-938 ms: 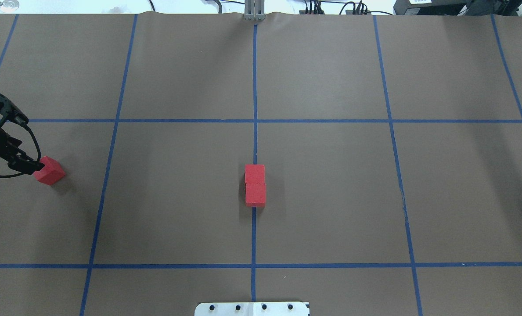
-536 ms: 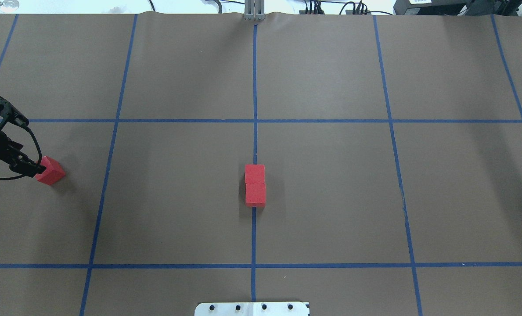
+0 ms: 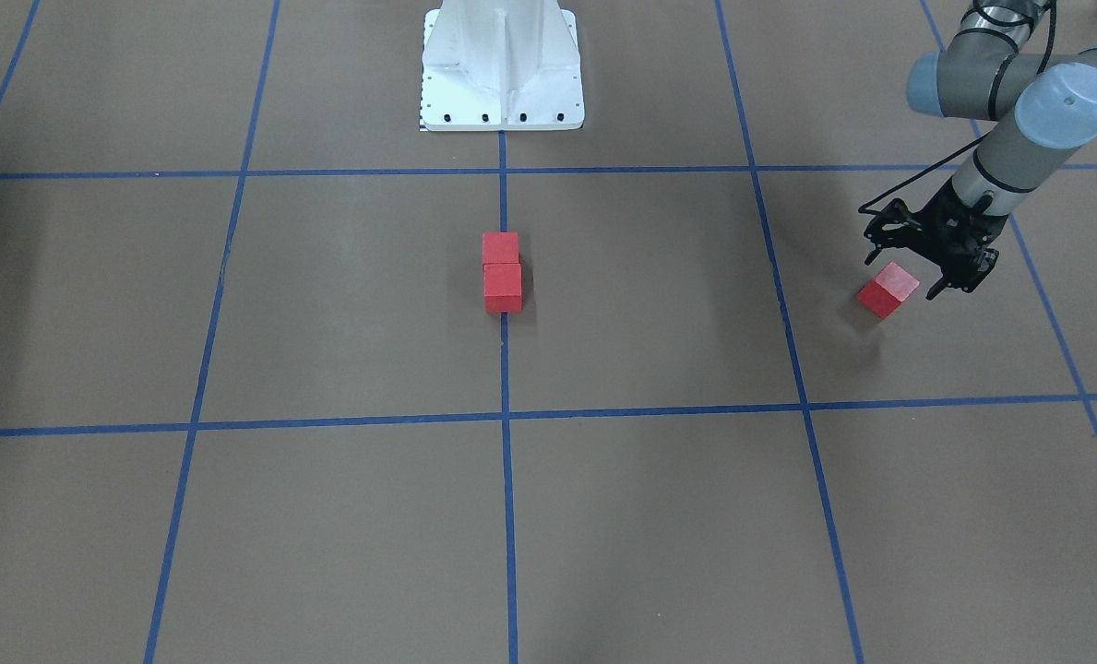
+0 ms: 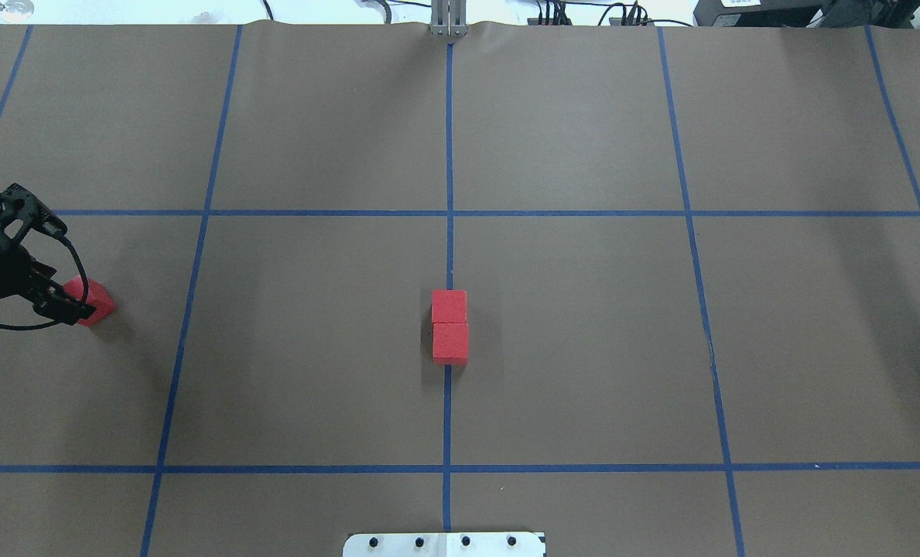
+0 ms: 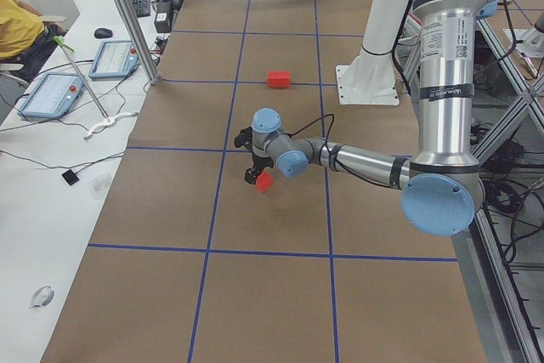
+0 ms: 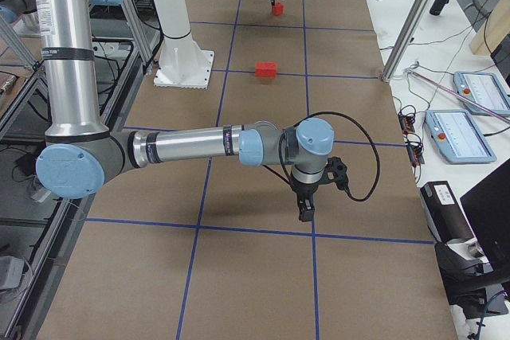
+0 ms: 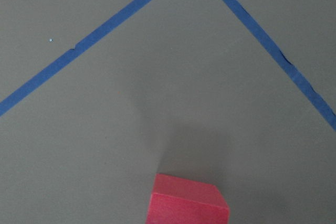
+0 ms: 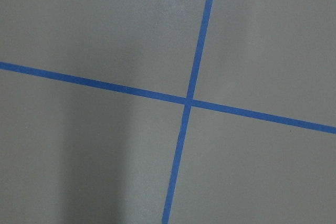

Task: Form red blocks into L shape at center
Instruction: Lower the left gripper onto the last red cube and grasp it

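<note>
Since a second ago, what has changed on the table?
The left gripper has edged toward the table's middle and now hangs over the lone red block, hiding more of it. That block has not shifted. The two center red blocks stayed touching on the blue line.

You have three red blocks [image 4: 449,308]: one just beside the left gripper [image 4: 69,303], two touching, well apart from it.
</note>
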Action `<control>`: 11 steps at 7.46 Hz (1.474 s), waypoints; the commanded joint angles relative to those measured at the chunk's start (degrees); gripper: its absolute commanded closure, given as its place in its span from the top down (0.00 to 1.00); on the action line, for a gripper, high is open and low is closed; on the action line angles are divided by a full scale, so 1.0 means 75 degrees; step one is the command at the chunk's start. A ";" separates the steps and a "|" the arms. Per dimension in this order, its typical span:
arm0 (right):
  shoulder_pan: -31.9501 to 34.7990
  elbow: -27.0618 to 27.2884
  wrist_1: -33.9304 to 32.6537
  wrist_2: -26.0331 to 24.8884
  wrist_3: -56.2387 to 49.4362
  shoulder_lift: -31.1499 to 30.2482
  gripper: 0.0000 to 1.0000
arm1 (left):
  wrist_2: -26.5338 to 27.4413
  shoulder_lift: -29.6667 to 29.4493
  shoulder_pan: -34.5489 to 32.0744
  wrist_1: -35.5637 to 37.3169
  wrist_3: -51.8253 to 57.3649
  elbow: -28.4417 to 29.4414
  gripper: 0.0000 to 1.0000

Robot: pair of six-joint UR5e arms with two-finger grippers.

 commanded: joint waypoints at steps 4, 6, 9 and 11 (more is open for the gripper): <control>0.0000 -0.0008 0.0000 -0.0005 0.0021 0.0000 0.99 | 0.0029 0.0001 0.0128 0.0025 0.0027 0.0121 0.99; 0.0000 -0.0008 0.0000 -0.0005 0.0021 0.0000 0.99 | 0.0029 0.0001 0.0175 0.0013 0.0050 0.0226 0.86; 0.0000 0.0004 0.0000 -0.0005 0.0021 0.0000 0.99 | 0.0040 0.0001 0.0176 0.0025 0.0085 0.0261 0.57; 0.0000 0.0016 0.0000 -0.0005 0.0021 0.0000 0.99 | 0.0041 -0.0011 0.0176 0.0025 0.0085 0.0273 0.56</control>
